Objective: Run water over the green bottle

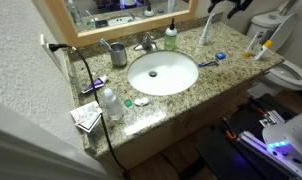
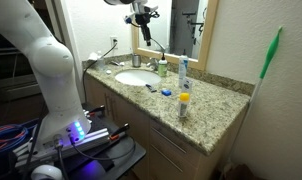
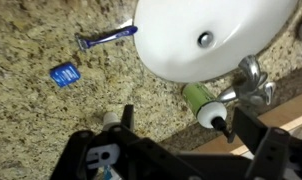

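Hovering pincer, green bottle well below

We see polished speckled stone on the counter, a glossy white sink, shiny metal tap, translucent plastic green bottle.
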Controlling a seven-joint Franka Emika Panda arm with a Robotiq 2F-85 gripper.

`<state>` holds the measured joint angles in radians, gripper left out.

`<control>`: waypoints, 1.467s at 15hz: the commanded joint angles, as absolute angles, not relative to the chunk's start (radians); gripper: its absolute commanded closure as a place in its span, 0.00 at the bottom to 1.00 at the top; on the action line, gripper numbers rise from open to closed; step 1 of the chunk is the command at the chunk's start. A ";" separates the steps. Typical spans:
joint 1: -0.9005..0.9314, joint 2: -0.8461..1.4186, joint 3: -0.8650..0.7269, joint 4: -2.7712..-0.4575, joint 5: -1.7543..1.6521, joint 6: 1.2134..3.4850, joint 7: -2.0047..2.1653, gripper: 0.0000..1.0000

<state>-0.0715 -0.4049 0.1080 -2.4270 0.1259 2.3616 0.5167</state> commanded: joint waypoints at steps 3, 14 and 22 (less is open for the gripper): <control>-0.061 -0.297 0.114 -2.361 0.122 2.404 0.580 0.00; -0.045 -0.023 0.124 -2.165 -0.030 2.679 0.587 0.00; -0.018 0.108 0.072 -2.103 -0.195 2.609 0.616 0.00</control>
